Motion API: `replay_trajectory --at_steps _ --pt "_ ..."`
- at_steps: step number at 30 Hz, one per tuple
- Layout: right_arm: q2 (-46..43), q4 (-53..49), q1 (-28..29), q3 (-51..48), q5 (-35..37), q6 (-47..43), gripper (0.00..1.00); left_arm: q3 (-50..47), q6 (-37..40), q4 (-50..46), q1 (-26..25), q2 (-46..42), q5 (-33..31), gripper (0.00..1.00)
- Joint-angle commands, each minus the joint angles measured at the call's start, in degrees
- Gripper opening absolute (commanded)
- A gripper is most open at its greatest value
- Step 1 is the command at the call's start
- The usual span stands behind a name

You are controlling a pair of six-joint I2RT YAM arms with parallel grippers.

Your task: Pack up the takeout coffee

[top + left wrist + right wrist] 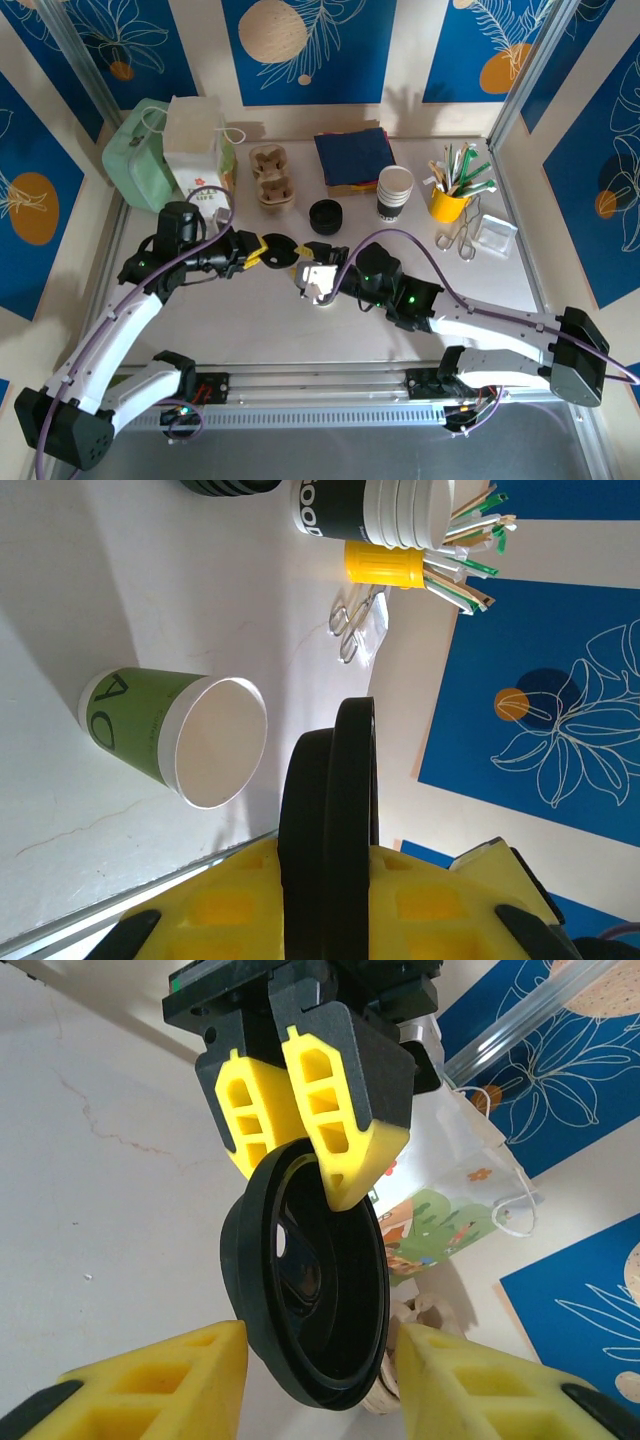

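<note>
Table [250, 335], lid [310, 1290] in left jaws, cup [175, 740] nearby

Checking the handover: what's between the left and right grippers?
A black lid, pinched at its rim by the left gripper and in line with the right gripper's open fingers; clearest in the right wrist view.

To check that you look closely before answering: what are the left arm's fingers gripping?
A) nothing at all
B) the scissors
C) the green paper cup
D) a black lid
D: the left fingers are clamped on the rim of the black lid, while the green cup stands apart, with no lid on it.
</note>
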Motion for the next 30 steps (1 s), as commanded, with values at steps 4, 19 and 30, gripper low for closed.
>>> replay_trajectory --at_steps 4,19,30 --pt "1.4 -0.1 0.5 2.9 -0.8 -2.3 0.42 1.9 -0.3 -1.0 0.5 -0.5 -0.2 0.17" --pt "3.4 -1.4 0.3 4.5 -1.5 -3.2 0.41 2.9 -0.3 -0.9 0.5 0.0 0.3 0.17" --pt "5.2 -1.7 0.5 6.7 0.7 -4.0 0.33 3.4 0.1 -1.4 0.5 0.6 0.5 0.18"
